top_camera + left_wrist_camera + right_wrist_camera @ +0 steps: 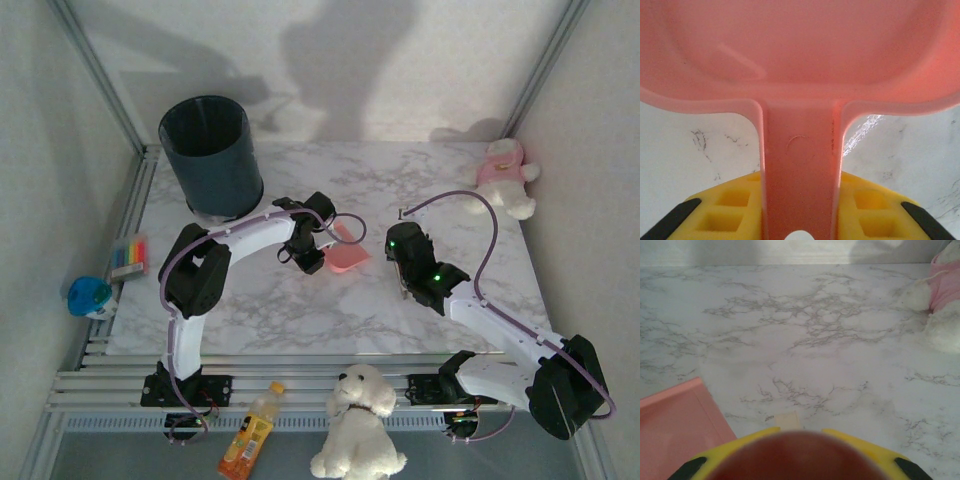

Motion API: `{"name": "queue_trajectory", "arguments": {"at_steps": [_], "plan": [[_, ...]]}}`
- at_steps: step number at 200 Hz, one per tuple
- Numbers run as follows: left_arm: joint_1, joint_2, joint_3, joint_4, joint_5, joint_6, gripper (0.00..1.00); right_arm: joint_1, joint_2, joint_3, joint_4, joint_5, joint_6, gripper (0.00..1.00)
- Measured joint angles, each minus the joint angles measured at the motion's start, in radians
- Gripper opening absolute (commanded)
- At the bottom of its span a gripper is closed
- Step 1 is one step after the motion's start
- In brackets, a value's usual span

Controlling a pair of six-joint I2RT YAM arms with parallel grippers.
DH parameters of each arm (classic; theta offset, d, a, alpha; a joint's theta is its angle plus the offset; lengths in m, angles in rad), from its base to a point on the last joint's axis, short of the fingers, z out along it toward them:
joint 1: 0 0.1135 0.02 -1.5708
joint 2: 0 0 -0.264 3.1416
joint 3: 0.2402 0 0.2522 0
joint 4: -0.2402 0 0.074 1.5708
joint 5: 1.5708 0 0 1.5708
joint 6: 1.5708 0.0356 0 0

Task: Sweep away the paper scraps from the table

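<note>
My left gripper (322,246) (800,220) is shut on the handle of the pink dustpan (348,258) (800,55); yellow fingers (722,210) flank the handle on both sides. The pan lies low over the middle of the marble table (290,310), and its flat corner (675,425) shows in the right wrist view. My right gripper (404,256) (800,440) hovers just right of the pan, its yellow fingers (865,440) shut around a blurred red-brown rounded object (800,457). A small beige strip (783,419) pokes out ahead of it. The orange and teal paper scraps are out of view.
A dark round bin (212,155) stands at the table's back left. A pink-and-white plush (508,176) (945,305) sits at the back right. Off the left edge lie a striped block (129,256) and a blue item (88,296). A bottle (250,432) and white plush dog (358,420) lie in front.
</note>
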Motion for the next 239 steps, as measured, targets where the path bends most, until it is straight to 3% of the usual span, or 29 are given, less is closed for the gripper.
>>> {"name": "queue_trajectory", "arguments": {"at_steps": [51,67,70,72,73,77,169,239], "plan": [[0.0,-0.029,-0.014,0.005,0.0,0.017,0.33,0.0,0.0,0.0,0.0,0.0,0.0,0.0],[0.0,-0.043,-0.016,0.005,0.0,0.022,0.43,0.0,0.0,0.0,0.0,0.0,0.0,0.0],[0.0,-0.044,-0.016,0.005,0.0,0.025,0.6,0.0,0.0,0.0,0.0,0.0,0.0,0.0],[0.0,-0.045,-0.016,0.005,0.0,0.029,0.85,0.0,0.0,0.0,0.0,0.0,0.0,0.0],[0.0,-0.045,-0.016,0.005,0.0,0.027,0.92,0.0,0.0,0.0,0.0,0.0,0.0,0.0],[0.0,-0.047,-0.016,0.005,-0.001,0.028,0.99,0.0,0.0,0.0,0.0,0.0,0.0,0.0],[0.0,-0.084,-0.056,0.007,-0.041,0.017,1.0,-0.002,0.011,0.0,0.024,-0.002,-0.046,0.0],[0.0,-0.33,-0.14,0.088,-0.054,-0.041,0.99,-0.004,0.12,0.001,0.163,-0.024,-0.212,0.0]]}}
